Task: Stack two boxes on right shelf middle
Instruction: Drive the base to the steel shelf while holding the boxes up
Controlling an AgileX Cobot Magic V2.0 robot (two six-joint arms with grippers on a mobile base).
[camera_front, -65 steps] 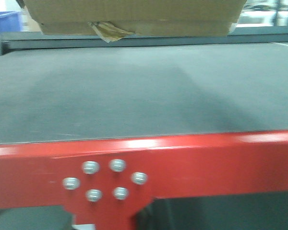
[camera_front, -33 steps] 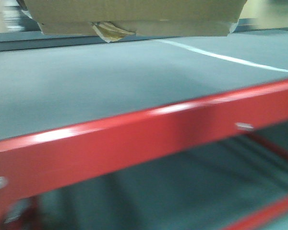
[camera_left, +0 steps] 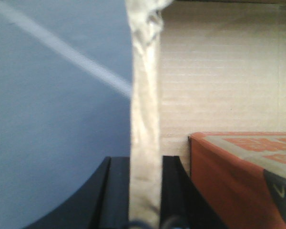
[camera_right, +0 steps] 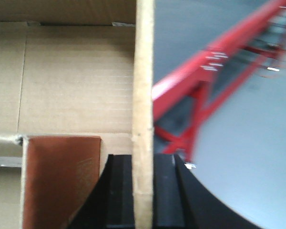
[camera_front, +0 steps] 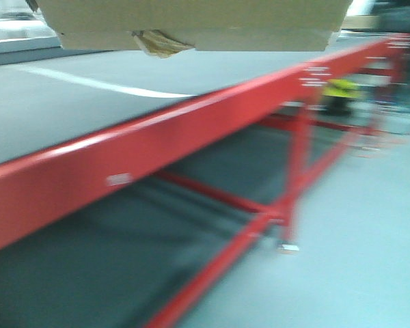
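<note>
We face the red shelf rack. Its grey deck offers open room from 9 to 12 o'clock, and the floor lies free at 4 o'clock. We judge nothing is stacked yet. The cardboard box hangs at 12 o'clock, off the deck, with an orange box inside. Our left gripper pinches its left wall and our right gripper pinches its right wall.

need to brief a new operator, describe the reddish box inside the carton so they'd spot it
Above the long red metal shelf hangs an open brown cardboard carton. Inside sits the orange-red box; its colour and printed top stand out from plain brown cardboard.
</note>
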